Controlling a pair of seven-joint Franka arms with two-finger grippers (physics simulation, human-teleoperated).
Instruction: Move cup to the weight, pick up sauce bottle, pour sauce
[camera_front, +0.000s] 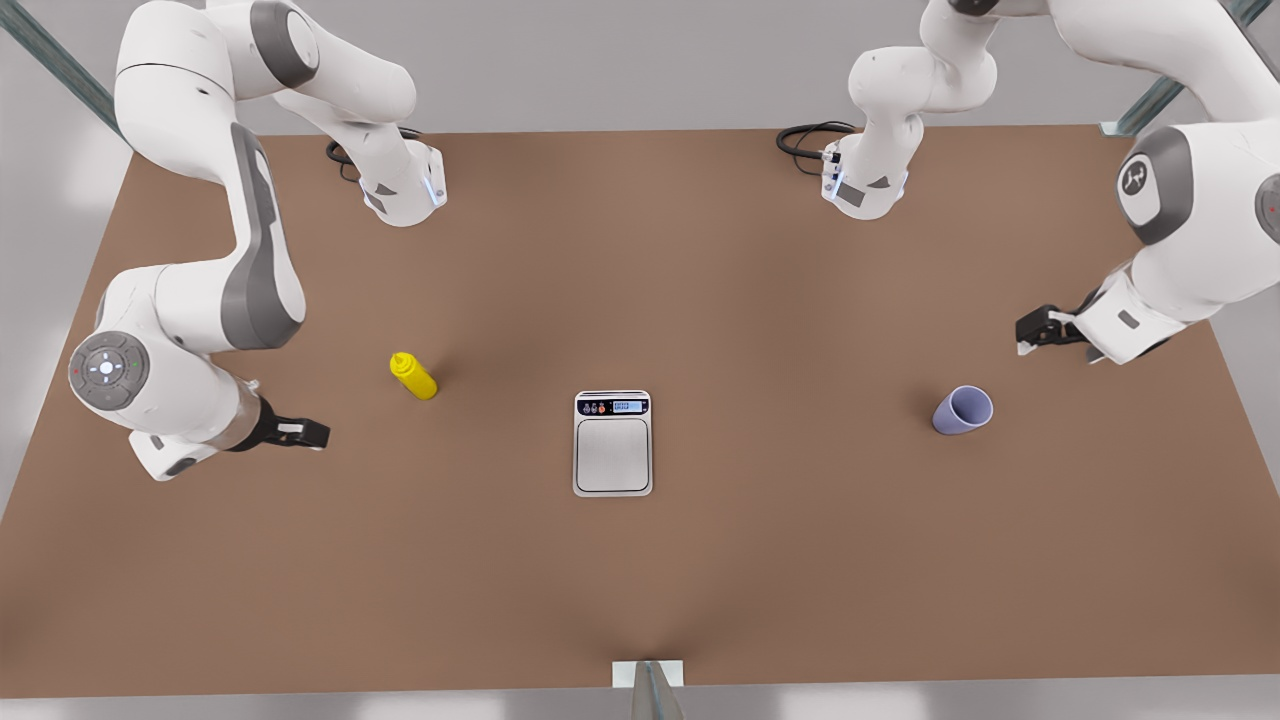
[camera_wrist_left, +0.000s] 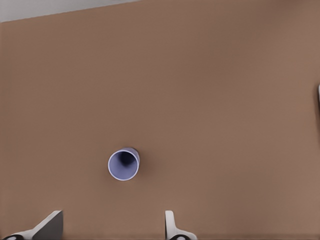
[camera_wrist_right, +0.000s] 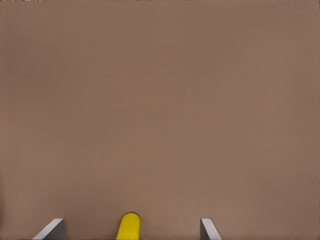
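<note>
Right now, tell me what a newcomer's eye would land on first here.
The bright yellow sauce bottle stands out on the brown table, toward the front view's left, near the open right tool. The silver weight sits mid-table with nothing on it. The lavender cup stands at the front view's right, below the open left tool.

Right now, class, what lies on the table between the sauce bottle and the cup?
In the front view, the weight lies between the sauce bottle and the cup, roughly midway, touching neither; the brown table is otherwise bare along that stretch.
</note>
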